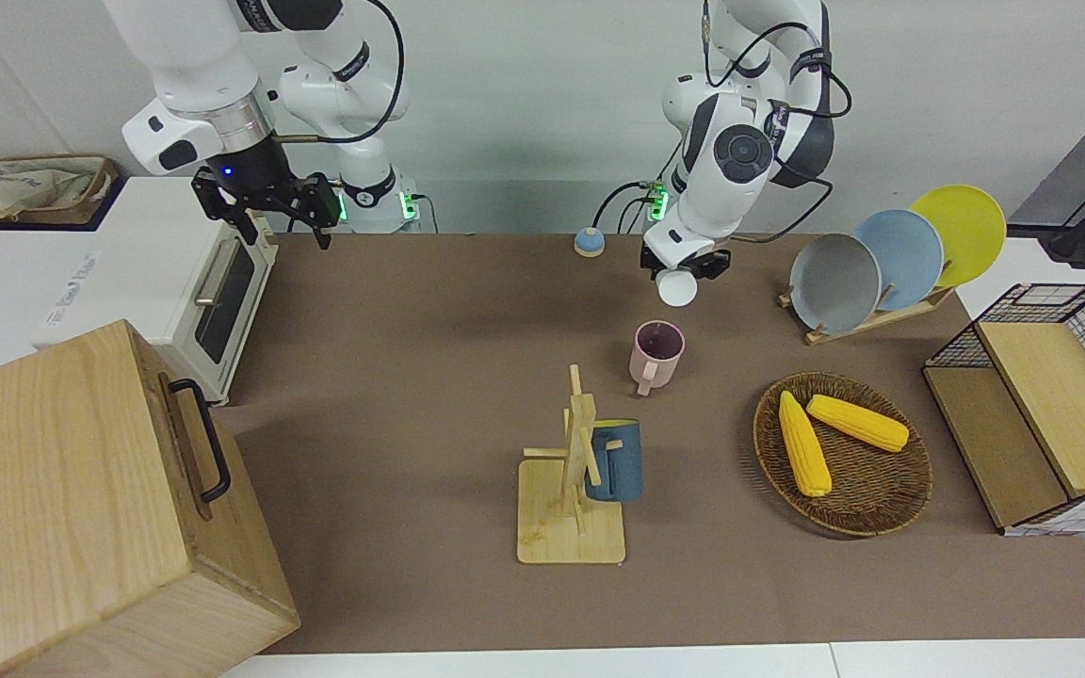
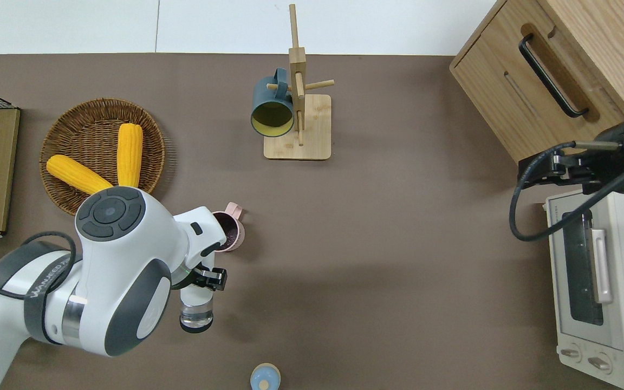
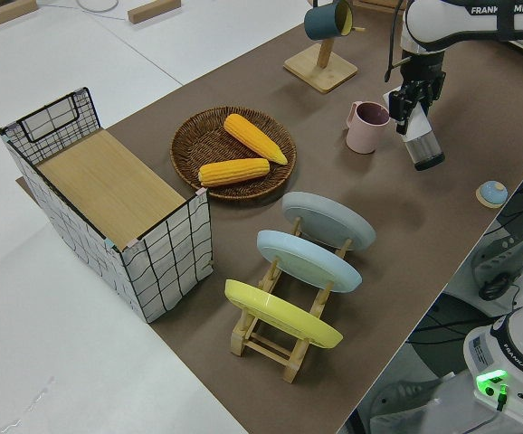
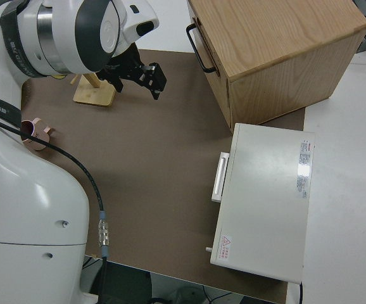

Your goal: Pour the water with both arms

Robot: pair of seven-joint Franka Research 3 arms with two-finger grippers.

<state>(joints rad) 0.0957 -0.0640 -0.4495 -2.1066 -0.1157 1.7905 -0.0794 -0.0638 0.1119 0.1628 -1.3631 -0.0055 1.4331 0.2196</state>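
Observation:
My left gripper is shut on a clear bottle with a white wrap. It holds the bottle tilted in the air, the white end toward a pink cup. The bottle hangs over bare mat just on the robots' side of the cup. The cup stands upright on the brown mat with a dark inside. No stream of water shows. My right arm is parked, its gripper open and holding nothing.
A wooden mug tree carries a blue mug. A wicker basket holds two corn cobs. A plate rack, a wire crate, a toaster oven, a wooden box and a small blue disc are also here.

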